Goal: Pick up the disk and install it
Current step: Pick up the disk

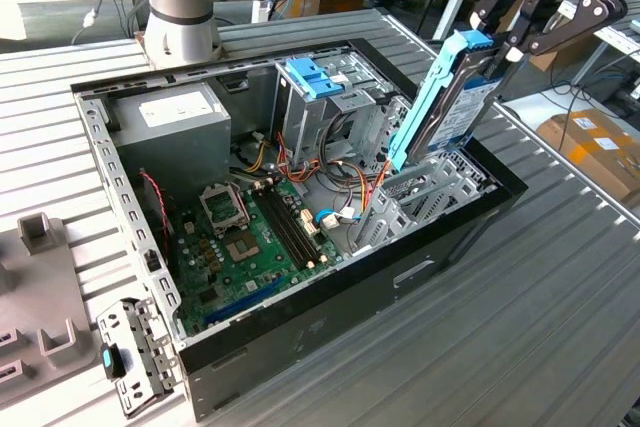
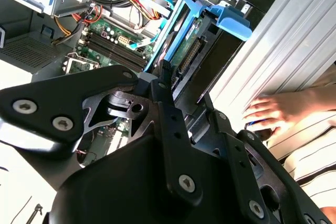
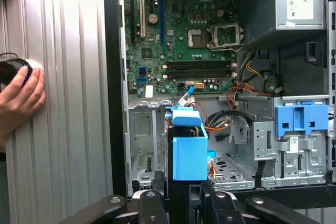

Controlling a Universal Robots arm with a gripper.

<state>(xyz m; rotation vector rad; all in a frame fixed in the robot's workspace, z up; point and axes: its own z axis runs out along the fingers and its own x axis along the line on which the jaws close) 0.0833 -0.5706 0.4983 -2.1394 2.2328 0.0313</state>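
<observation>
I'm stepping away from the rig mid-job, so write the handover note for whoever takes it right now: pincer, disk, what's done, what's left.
Pincer: shut on the disk, gripping its upper end.
Disk: off the table, tilted on end over the grey drive cage at the exterior view's right of the open computer case, with its lower end at the cage's mouth.
Done: pick-up.
Left: the disk is not yet seated in the cage.
Note: a person's hand rests on the table beside the case.
</observation>
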